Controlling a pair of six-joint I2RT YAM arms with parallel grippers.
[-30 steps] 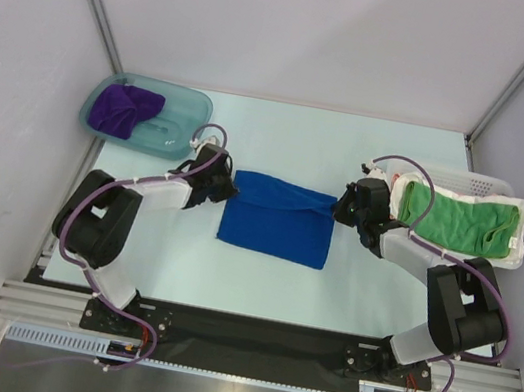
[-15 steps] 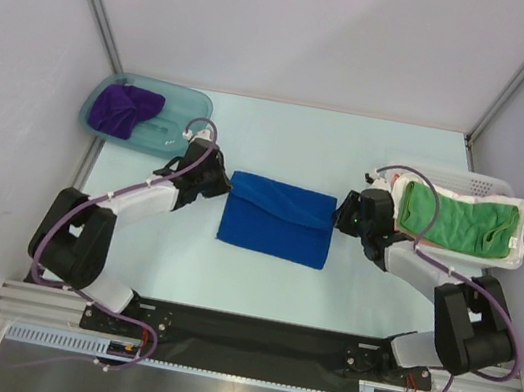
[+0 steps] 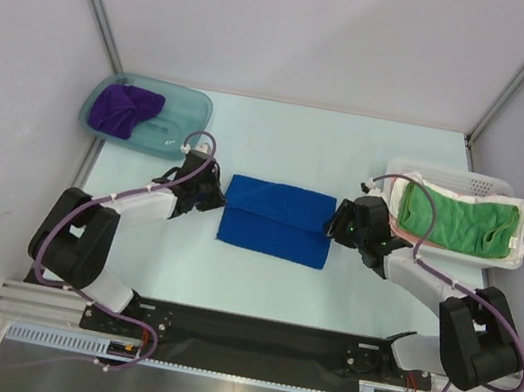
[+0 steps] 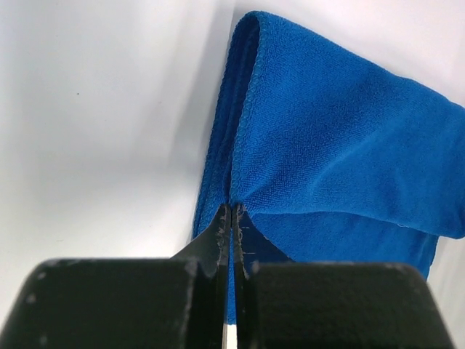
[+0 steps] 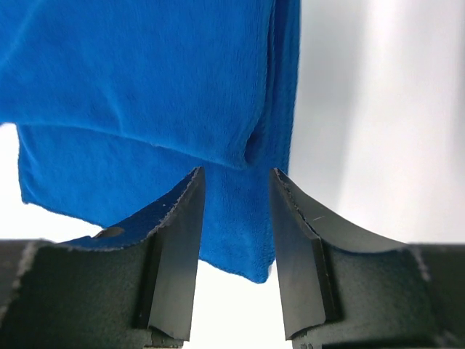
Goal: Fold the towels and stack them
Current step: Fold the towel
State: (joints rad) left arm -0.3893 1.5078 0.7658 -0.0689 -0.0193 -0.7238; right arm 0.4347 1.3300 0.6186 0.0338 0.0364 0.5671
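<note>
The royal blue towel (image 3: pixel 276 221) lies folded in the middle of the table. My left gripper (image 3: pixel 218 196) is at its left edge and shut on the hem of the upper layer (image 4: pixel 240 190), which rises from the fingertips (image 4: pixel 224 218). At the towel's right edge, my right gripper (image 3: pixel 339 226) is open, and the folded corner (image 5: pixel 251 149) hangs loose just beyond its fingers (image 5: pixel 185 211). The dark purple towel (image 3: pixel 123 108) is bunched in the teal tub. In the white basket the green towel (image 3: pixel 456 220) lies spread.
The translucent teal tub (image 3: pixel 192 103) sits at the back left of the pale table (image 3: pixel 282 139). The white slotted basket (image 3: pixel 449 174) stands at the right, close behind my right arm. Grey walls close in the back and sides.
My right gripper has opened and let go of the blue towel's right corner. Both grippers have come slightly nearer, and the towel's upper layer has settled flatter.
</note>
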